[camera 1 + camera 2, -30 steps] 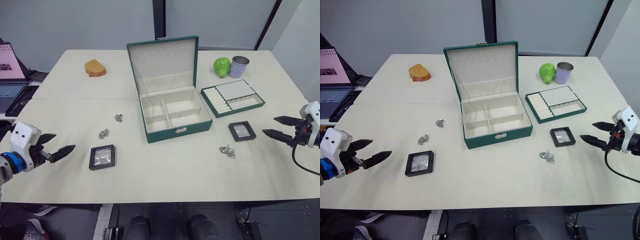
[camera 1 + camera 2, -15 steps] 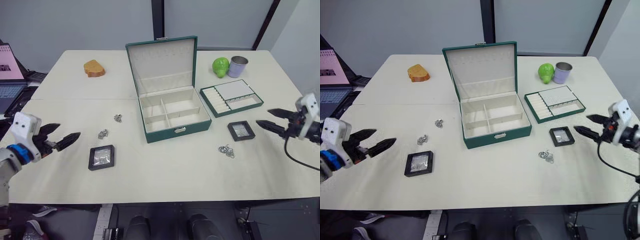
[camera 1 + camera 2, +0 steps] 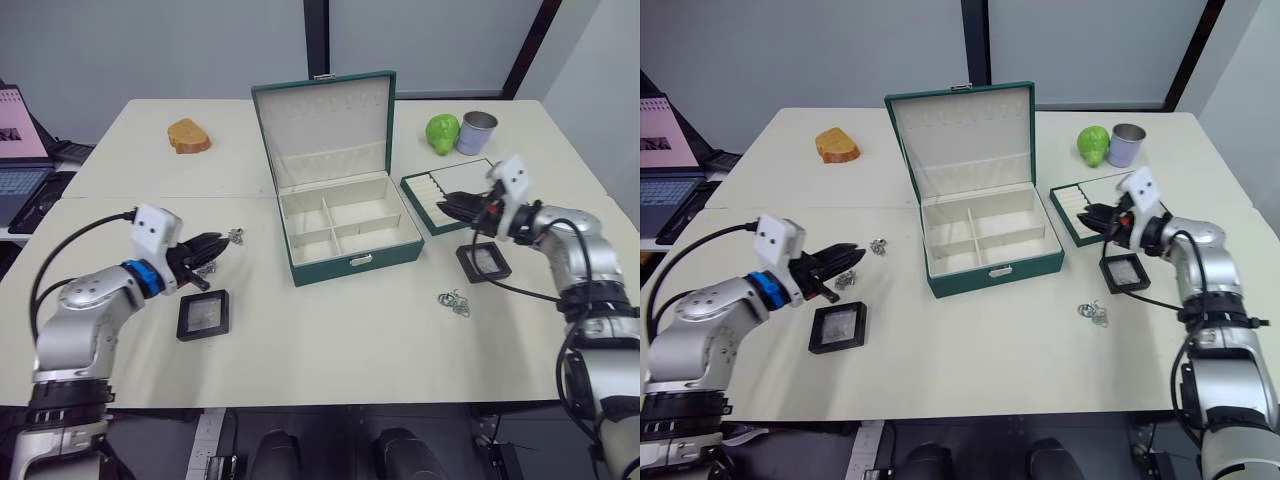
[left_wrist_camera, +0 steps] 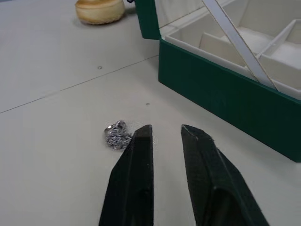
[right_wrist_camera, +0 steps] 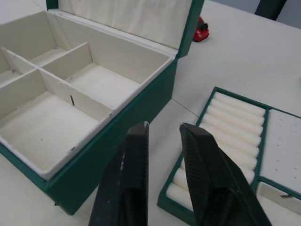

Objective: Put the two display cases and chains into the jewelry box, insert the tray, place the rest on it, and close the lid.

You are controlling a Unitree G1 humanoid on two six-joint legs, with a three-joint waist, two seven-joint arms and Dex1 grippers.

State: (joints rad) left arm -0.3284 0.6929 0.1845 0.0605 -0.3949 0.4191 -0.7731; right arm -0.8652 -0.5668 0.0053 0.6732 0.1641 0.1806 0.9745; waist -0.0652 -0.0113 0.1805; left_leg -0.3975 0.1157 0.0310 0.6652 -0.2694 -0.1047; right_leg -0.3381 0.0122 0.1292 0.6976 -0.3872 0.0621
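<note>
Both my grippers slightly parted and empty: left gripper (image 4: 165,134) near a chain heap (image 4: 116,135), right gripper (image 5: 162,129) between jewelry box (image 5: 122,136) and tray (image 5: 225,127).

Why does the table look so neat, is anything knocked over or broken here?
Nothing looks spilled or broken. The jewelry box stands open with empty compartments, the tray lies flat beside it, and the two display cases, chain heaps and loose rings lie separately on the table.
</note>
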